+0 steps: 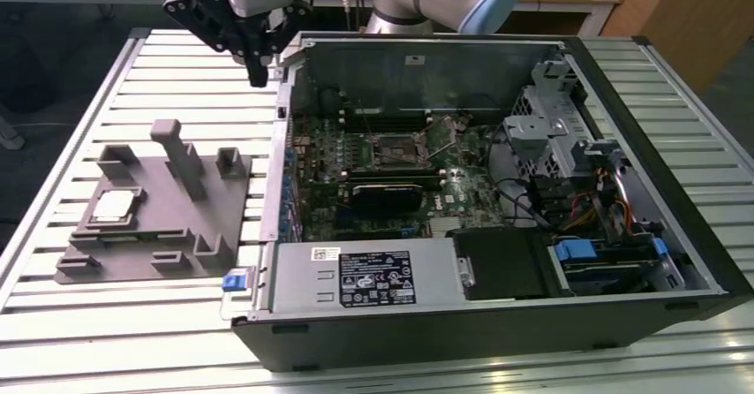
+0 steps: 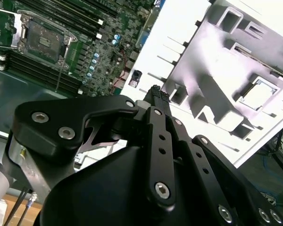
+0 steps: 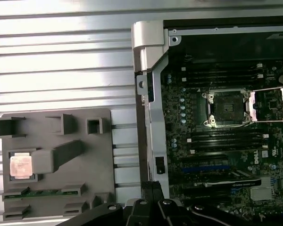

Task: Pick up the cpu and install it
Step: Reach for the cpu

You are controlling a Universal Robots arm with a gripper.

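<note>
The cpu (image 1: 115, 204) in the grey fixture (image 1: 177, 235), well apart from the empty, closed-up pincer (image 1: 257, 78): judged light, stiff, smooth-topped and fragile, best taken by opposite edges.

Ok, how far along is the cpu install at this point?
Done: nothing yet. The cpu lies in its pocket in the grey fixture, and the motherboard socket inside the computer case stands open and empty. In hand: nothing. The claw hangs shut and empty above the table, near the case's corner. Left: both the pick-up and the install.
</note>
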